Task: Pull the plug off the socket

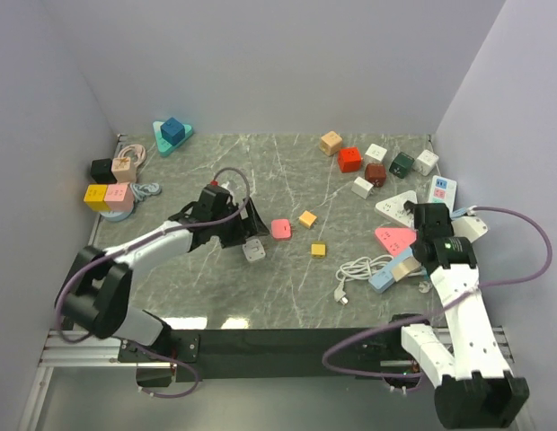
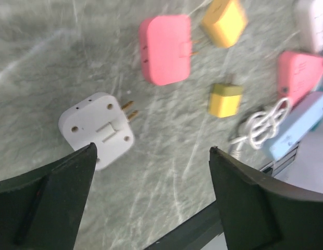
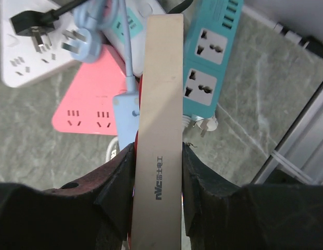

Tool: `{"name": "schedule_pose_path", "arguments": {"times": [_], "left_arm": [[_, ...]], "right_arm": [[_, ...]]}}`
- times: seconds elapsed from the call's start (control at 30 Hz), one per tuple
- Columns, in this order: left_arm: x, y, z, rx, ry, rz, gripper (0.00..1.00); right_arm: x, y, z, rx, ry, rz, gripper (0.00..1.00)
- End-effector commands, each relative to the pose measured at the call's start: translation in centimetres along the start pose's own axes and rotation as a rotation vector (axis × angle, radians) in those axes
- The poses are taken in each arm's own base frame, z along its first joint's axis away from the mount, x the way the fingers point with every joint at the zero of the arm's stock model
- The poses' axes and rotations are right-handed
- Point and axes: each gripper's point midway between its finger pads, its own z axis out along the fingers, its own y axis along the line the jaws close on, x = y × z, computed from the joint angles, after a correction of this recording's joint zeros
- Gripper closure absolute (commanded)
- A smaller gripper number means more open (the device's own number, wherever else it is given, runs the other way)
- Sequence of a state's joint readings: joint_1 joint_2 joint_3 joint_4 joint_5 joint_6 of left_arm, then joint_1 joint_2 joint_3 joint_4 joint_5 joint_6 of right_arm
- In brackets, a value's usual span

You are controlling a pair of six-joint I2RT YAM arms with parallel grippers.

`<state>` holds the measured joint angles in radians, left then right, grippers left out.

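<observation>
A white plug adapter [image 2: 97, 127] lies loose on the marble table with its two brass prongs bare; it also shows in the top view [image 1: 254, 250]. My left gripper [image 2: 153, 150] hovers just above it, open and empty, the adapter by its left finger; in the top view the left gripper [image 1: 245, 235] sits mid-table. My right gripper [image 3: 158, 148] is shut on a beige socket strip [image 3: 160, 94], seen in the top view [image 1: 405, 263] at the right gripper [image 1: 419, 257].
A pink plug [image 2: 165, 48] and two yellow plugs [image 2: 225, 99] lie right of the adapter. By the right gripper are a teal power strip [image 3: 209, 67], a pink triangular socket [image 3: 88, 107], a white socket [image 3: 31, 57] with a black plug and a coiled white cable [image 1: 358, 269]. More blocks line the back.
</observation>
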<state>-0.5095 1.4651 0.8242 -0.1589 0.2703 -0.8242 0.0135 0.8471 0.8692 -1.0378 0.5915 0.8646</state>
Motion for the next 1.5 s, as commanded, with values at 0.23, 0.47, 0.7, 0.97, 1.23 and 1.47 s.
{"name": "schedule_pose_path", "arguments": {"times": [0.23,0.47,0.7,0.97,1.23,1.47], "left_arm": [[-1.3,1.1,-4.2,-0.138,-0.105,-0.031,0.2],[1.0,3.5,-3.1,-0.17,-0.058,-0.062,0.99],[2.5,6.3,-1.0,-0.31,0.02,-0.045,0.99],[2.8,4.7,3.5,-0.289,0.071,-0.023,0.99],[2.0,0.5,8.3,-0.209,0.106,0.032,0.99],[-1.2,-4.3,14.0,-0.088,0.1,0.011,0.99]], "right_arm": [[0.9,5.2,6.2,-0.055,0.097,0.059,0.39],[-0.3,6.3,4.3,-0.119,0.139,0.07,0.1],[-2.1,9.0,-1.3,-0.365,0.19,0.029,0.07],[-0.1,10.4,-2.9,-0.531,0.256,-0.048,0.05],[0.7,10.4,-3.4,-0.578,0.278,-0.112,0.05],[3.1,10.6,-3.4,-0.645,0.327,-0.171,0.05]]}}
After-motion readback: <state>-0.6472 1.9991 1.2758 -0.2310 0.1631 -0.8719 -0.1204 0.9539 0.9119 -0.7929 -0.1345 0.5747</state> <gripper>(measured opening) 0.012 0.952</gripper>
